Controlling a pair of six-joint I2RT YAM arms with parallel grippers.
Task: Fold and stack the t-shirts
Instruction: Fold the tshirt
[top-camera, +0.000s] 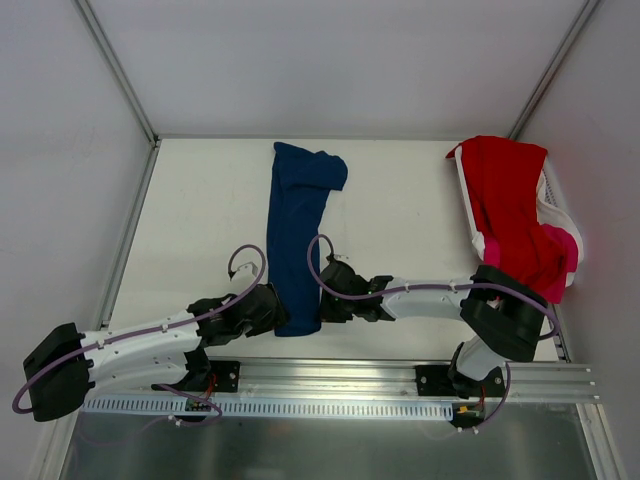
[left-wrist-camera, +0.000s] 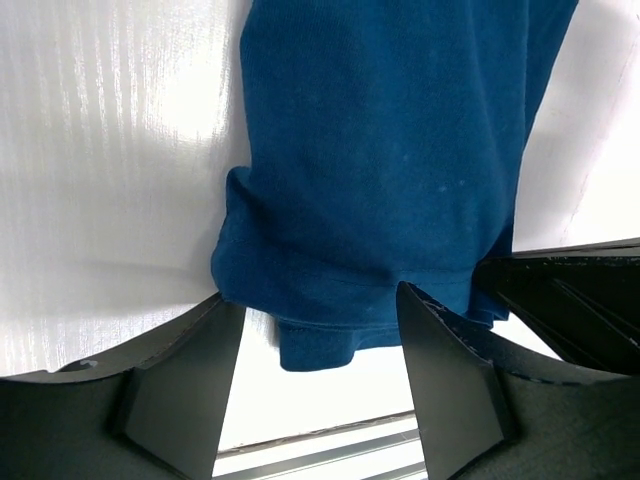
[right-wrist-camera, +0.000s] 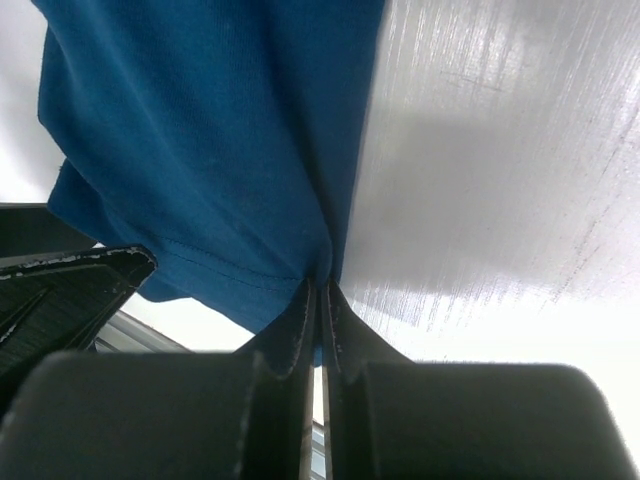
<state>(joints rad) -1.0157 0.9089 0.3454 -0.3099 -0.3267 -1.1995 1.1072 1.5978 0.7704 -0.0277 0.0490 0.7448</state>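
Observation:
The navy blue t-shirt (top-camera: 297, 235) lies folded into a long narrow strip down the middle of the table, its print hidden. My left gripper (top-camera: 272, 308) is open at the strip's near left corner, its jaws on either side of the hem (left-wrist-camera: 330, 345). My right gripper (top-camera: 325, 303) is shut on the near right edge of the navy shirt (right-wrist-camera: 230, 150), pinching the hem. The red t-shirt (top-camera: 510, 205) and the bright pink t-shirt (top-camera: 560, 245) hang over the basket at the right.
A white plastic basket (top-camera: 557, 200) stands at the table's right edge, against the right wall. A metal rail (top-camera: 400, 375) runs along the near edge behind both grippers. White walls enclose the table on the left, back and right.

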